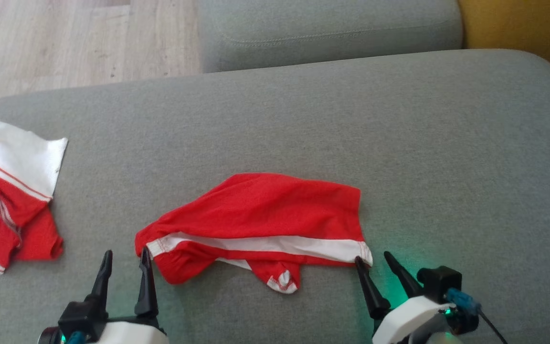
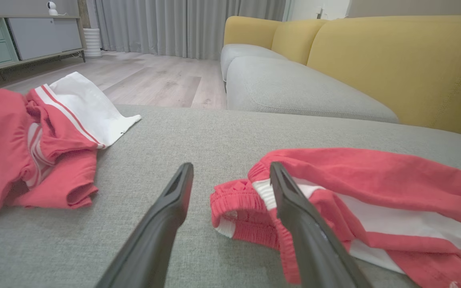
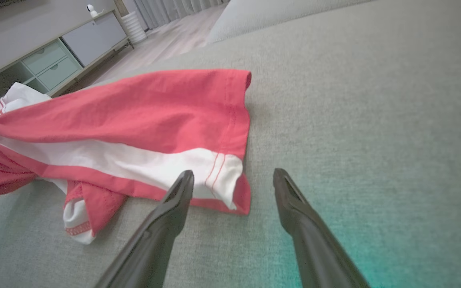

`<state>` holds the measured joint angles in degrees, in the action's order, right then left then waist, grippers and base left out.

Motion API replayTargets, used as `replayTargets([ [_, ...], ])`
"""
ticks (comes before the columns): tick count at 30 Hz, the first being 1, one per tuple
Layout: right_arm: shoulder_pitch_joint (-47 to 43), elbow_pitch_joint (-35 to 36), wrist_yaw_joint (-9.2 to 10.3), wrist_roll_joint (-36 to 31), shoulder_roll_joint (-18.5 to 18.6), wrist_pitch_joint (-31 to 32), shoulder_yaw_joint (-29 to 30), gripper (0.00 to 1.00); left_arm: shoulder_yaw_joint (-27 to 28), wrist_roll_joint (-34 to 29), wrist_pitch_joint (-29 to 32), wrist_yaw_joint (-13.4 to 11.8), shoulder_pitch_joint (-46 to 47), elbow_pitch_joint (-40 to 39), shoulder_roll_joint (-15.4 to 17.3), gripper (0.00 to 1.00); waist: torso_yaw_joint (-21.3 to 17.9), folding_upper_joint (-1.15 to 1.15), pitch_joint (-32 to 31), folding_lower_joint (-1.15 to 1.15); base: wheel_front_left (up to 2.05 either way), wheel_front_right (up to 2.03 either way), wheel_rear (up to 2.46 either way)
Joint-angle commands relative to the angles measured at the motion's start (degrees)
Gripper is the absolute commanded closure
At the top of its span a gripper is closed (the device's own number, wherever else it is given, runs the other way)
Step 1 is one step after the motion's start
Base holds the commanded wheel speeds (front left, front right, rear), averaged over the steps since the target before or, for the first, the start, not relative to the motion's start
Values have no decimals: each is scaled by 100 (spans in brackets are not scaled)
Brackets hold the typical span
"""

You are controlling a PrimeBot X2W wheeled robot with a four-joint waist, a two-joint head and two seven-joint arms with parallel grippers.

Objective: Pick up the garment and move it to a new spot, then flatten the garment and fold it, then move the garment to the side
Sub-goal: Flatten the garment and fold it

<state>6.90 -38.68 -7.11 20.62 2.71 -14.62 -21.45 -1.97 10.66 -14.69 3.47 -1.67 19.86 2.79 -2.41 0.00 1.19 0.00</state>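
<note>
The garment point(image 1: 260, 210) was soft, matt red cloth with a smooth white band and a gathered, ribbed waist. The sofa cushion point(image 1: 399, 143) under it was coarse grey woven fabric, matt. The left gripper point(image 1: 127, 250) and right gripper point(image 1: 373, 256) had smooth, dark, plastic-looking fingers with a faint sheen. At the far left, the floor point(image 1: 65, 43) looked like pale, matt wood planks.
</note>
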Motion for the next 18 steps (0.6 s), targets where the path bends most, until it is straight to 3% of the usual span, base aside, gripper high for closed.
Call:
replayTargets([
  [1, 353, 39, -37, 102, 17, -38, -201, 0, 124, 20, -30, -42, 137, -154, 10, 0, 45, 0, 25, 0, 0, 0, 0],
  [11, 578, -338, -37, 625, 17, -38, -646, 0, 68, 48, -30, -25, 194, -142, 10, 0, 186, 0, 149, 0, 0, 0, 0],
  [18, 521, -452, -37, 738, 17, -38, -650, 0, 23, 119, -30, -20, 220, -150, 10, 0, 232, 0, 170, 0, 0, 0, 0],
])
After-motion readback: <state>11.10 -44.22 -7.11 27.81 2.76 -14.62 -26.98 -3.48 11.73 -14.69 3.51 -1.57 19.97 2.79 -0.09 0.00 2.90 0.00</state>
